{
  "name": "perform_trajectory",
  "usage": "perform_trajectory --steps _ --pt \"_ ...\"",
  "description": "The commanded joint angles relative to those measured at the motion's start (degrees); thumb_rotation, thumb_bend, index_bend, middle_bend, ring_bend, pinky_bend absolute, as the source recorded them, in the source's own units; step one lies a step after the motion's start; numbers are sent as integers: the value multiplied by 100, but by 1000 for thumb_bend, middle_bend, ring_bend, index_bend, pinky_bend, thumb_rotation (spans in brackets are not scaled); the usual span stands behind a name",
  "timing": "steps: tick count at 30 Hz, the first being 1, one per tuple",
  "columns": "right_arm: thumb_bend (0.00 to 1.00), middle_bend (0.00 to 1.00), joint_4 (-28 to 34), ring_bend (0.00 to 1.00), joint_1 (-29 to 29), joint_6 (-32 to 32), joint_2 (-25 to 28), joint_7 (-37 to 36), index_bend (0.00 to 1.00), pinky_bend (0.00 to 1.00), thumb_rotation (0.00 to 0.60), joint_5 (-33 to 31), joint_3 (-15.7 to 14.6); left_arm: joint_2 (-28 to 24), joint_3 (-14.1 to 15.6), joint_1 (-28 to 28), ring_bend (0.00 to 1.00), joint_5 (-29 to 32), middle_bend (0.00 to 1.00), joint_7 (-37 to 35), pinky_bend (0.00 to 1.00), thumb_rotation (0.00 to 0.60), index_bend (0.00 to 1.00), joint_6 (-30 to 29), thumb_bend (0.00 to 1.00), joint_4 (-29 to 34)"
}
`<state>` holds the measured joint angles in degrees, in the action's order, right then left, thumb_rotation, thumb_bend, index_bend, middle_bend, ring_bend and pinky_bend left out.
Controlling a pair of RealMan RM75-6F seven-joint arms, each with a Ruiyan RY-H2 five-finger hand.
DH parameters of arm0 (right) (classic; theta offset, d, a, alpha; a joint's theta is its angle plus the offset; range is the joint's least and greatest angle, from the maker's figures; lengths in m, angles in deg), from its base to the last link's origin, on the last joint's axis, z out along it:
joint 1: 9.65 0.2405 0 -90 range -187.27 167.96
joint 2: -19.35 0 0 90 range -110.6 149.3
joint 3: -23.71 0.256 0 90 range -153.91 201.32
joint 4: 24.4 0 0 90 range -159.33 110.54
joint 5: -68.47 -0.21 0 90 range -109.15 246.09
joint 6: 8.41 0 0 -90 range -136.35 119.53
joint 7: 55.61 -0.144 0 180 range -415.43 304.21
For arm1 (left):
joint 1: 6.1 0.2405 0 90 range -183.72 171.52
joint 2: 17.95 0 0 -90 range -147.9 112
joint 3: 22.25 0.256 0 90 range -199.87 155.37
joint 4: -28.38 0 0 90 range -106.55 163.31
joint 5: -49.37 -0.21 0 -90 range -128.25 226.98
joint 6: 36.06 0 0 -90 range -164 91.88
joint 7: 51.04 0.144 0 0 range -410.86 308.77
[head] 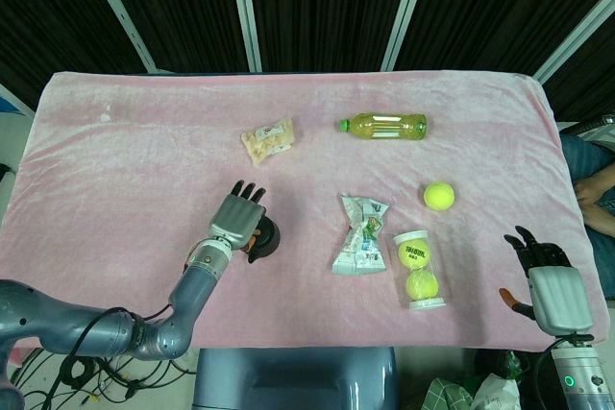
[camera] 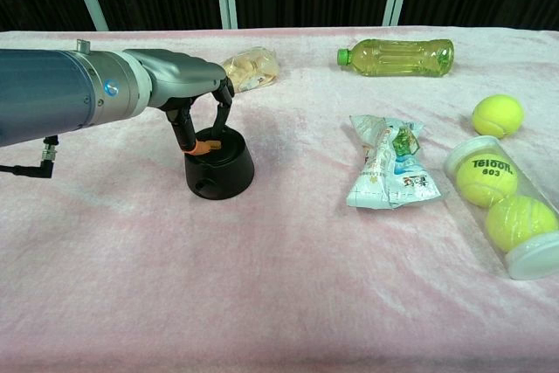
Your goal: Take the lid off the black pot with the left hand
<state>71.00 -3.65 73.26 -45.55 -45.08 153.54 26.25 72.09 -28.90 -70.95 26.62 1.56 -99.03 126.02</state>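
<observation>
Left of the tabletop's middle stands the black pot (camera: pixel 219 172). The left robot hand (camera: pixel 194 93) pinches its small black lid (camera: pixel 210 145), probably light, rigid and slippery; grip its rim.

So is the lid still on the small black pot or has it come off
Still on. In the chest view the lid sits level on the small black pot, with the left hand fingers on it.

A fuzzy pink cloth (head: pixel 135 170) covers the counter, carrying a glossy black pot (camera: pixel 219 169) with a black lid (camera: pixel 210 147), a yellow-green plastic drink bottle (head: pixel 385 126), a lone yellow tennis ball (head: pixel 438 196), a clear tube of yellow balls (head: pixel 419 270), and a white, green-printed snack packet (head: pixel 358 235).
</observation>
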Motion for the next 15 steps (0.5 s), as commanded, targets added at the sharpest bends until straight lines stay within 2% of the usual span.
perform_trajectory --steps 1,15 --pt "108 98 2 271 0 -1 0 2 193 216 600 0 -1 1 -4 -1 0 2 92 -3 0 600 503 3 326 -2" --pt "109 98 12 271 -11 26 1 21 193 216 600 29 -11 -43 7 13 0 -18 92 15 0 600 502 -53 326 54"
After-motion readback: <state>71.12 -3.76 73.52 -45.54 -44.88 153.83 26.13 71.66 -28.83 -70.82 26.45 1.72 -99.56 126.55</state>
